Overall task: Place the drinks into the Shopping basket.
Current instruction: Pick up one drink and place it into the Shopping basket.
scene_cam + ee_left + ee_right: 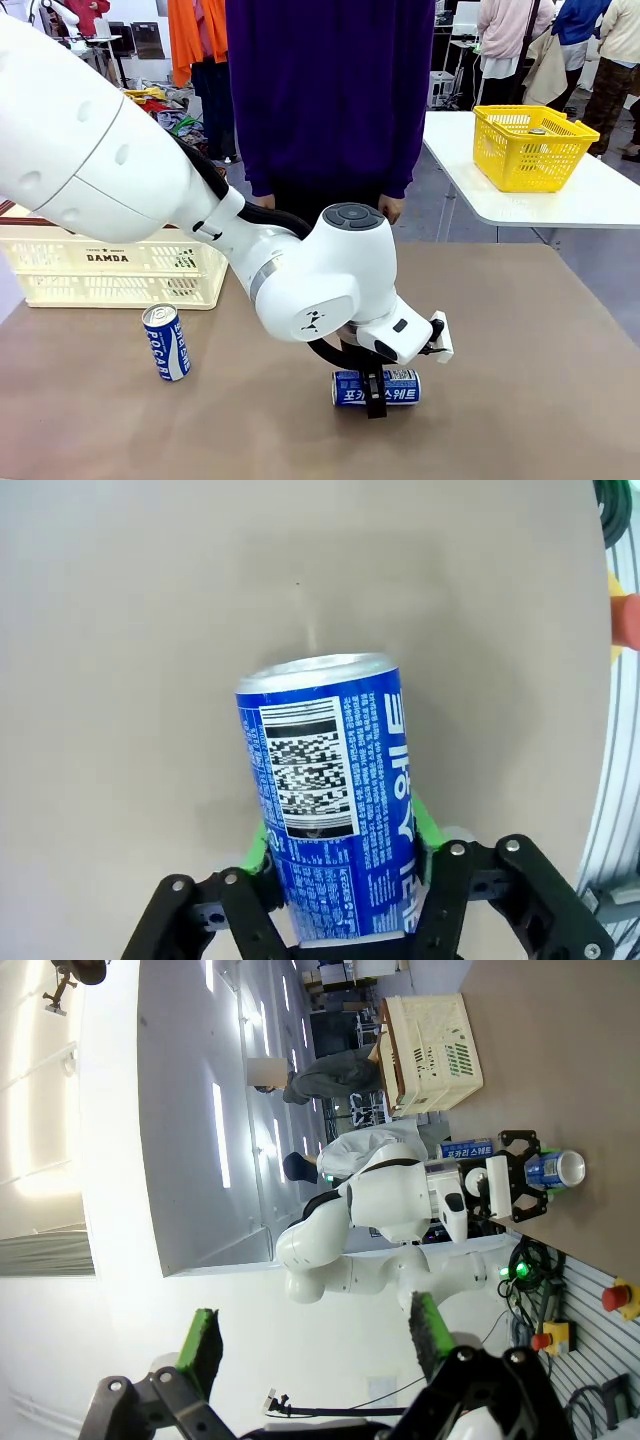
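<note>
A blue Pocari can lies on its side at the front middle of the brown table. My left gripper reaches down over it. In the left wrist view its green pads press both sides of this can; the gripper is shut on it. A second blue can stands upright to the left, in front of the cream Shopping basket marked DAMDA. My right gripper hangs off to the side, open and empty, and looks toward the held can and the basket.
A person in a purple sweater stands at the table's far edge. A yellow basket sits on a separate white table at the back right. The right half of the brown table is bare.
</note>
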You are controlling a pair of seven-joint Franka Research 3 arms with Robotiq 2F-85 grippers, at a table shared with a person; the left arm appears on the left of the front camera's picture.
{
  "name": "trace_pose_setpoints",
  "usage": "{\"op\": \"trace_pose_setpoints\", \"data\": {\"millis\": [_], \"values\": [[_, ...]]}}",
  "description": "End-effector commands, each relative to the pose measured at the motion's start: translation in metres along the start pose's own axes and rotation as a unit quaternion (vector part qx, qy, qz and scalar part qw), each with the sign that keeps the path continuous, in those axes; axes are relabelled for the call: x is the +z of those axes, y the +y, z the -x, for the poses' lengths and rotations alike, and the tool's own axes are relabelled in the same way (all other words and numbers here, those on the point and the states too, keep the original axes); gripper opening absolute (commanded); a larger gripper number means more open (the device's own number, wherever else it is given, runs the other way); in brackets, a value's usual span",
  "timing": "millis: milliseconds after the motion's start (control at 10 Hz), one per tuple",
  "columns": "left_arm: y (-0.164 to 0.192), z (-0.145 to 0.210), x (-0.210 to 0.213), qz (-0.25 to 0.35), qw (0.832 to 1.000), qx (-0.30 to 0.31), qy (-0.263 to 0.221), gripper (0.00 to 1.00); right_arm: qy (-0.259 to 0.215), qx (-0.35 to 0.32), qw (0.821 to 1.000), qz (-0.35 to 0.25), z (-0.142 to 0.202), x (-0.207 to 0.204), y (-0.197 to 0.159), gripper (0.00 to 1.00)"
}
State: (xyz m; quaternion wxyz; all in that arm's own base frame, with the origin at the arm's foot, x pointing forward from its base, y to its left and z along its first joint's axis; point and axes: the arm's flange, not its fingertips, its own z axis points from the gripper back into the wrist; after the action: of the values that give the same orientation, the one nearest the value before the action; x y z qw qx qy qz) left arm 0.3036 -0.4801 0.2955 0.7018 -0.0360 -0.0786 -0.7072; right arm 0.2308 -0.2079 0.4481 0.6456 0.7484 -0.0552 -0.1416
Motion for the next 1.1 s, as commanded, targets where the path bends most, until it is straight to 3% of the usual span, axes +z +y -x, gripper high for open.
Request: {"op": "trace_pose_setpoints", "data": {"millis": [0, 400, 600, 800, 1000], "values": [[0.007, 0.005, -0.002, 0.014, 1.000, -0.003, 0.006, 0.00, 0.000, -0.006, 1.000, -0.005, 0.001, 0.000, 0.006, 1.00], [0.009, 0.010, 0.007, 0.018, 1.000, 0.000, -0.003, 0.00, 0.000, -0.006, 1.000, -0.005, 0.001, 0.000, 0.006, 1.00], [0.008, 0.005, 0.078, 0.013, 0.999, 0.005, -0.030, 0.00, 0.000, -0.006, 1.000, -0.005, 0.001, 0.000, 0.006, 1.00], [0.006, 0.000, 0.184, -0.019, 0.999, 0.010, -0.028, 0.00, 0.000, -0.006, 1.000, -0.005, 0.001, 0.000, 0.006, 1.00], [0.012, 0.017, 0.263, -0.009, 1.000, 0.020, 0.012, 0.00, 0.000, -0.006, 1.000, -0.005, 0.001, 0.000, 0.006, 1.00]]}}
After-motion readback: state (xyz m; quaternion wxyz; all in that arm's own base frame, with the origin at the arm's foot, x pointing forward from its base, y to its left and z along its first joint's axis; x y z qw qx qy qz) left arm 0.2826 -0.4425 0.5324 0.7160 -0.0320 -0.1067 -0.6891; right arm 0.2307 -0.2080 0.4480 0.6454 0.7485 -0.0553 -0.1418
